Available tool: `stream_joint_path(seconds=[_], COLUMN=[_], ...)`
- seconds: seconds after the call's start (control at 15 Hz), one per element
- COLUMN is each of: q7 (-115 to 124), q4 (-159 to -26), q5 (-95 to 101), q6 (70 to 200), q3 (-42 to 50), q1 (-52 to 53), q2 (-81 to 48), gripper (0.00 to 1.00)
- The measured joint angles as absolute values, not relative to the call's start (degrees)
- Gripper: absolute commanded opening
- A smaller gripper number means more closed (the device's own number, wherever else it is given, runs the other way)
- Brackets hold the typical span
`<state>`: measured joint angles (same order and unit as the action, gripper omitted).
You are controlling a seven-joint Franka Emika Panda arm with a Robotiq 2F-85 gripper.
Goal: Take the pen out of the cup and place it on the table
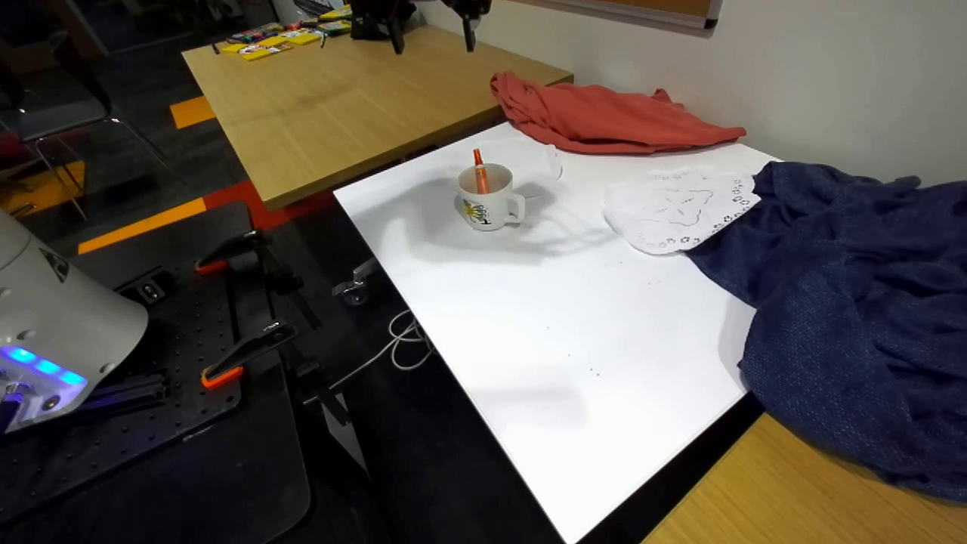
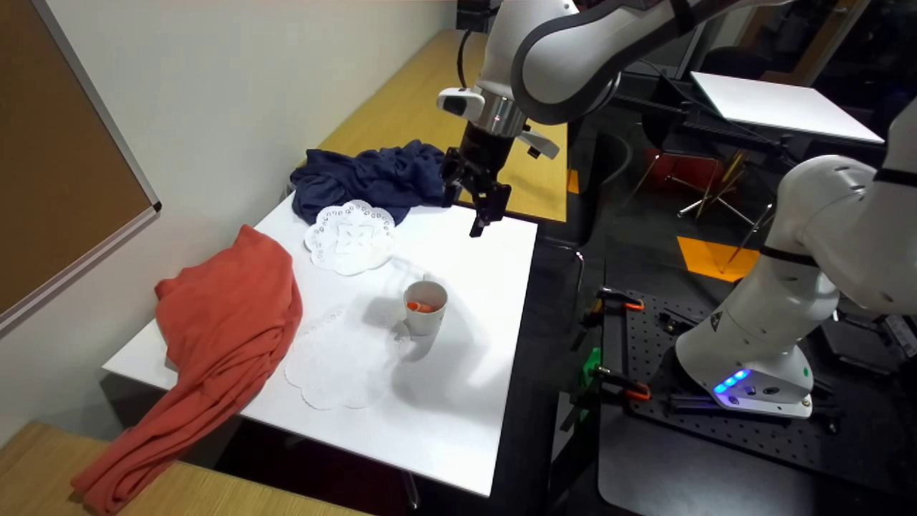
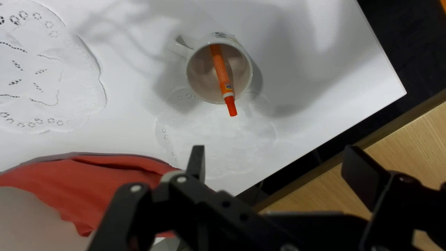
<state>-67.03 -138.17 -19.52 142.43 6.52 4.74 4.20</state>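
The orange-red pen [image 1: 481, 180] leans inside the white cup [image 1: 483, 213], its red tip above the rim. The cup stands upright on the white table [image 1: 544, 325]. An exterior view also shows the pen [image 2: 421, 307], cup [image 2: 425, 322] and table [image 2: 494, 287]. In the wrist view the pen [image 3: 220, 69] lies across the mouth of the cup [image 3: 203, 78], its red end past the rim. My gripper [image 3: 275, 153] is open and empty, its fingers wide apart. It is raised above the table, apart from the cup, in both exterior views [image 1: 434, 47] [image 2: 466, 213].
A red cloth [image 1: 612, 117] and a dark blue cloth [image 1: 854, 325] lie along the wall side. A white doily [image 2: 351, 240] lies near the blue cloth, and a fainter doily [image 2: 337, 373] lies beside the cup. A wooden table [image 1: 363, 98] adjoins the white table.
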Motion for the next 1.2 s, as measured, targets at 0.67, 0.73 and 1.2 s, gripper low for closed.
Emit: stream_joint_path(seconds=[0.67, 0.73, 1.2], q7=[-84.4, -89.0, -114.7], q4=[-137.1, -136.7, -133.8], q5=[-30.7, -34.1, -50.2], q6=[143.6, 143.6, 144.2], q3=[5.7, 5.5, 5.2], q1=[4.5, 4.5, 2.5], q2=[3.3, 3.2, -3.2], gripper=[1.00, 1.00, 1.00])
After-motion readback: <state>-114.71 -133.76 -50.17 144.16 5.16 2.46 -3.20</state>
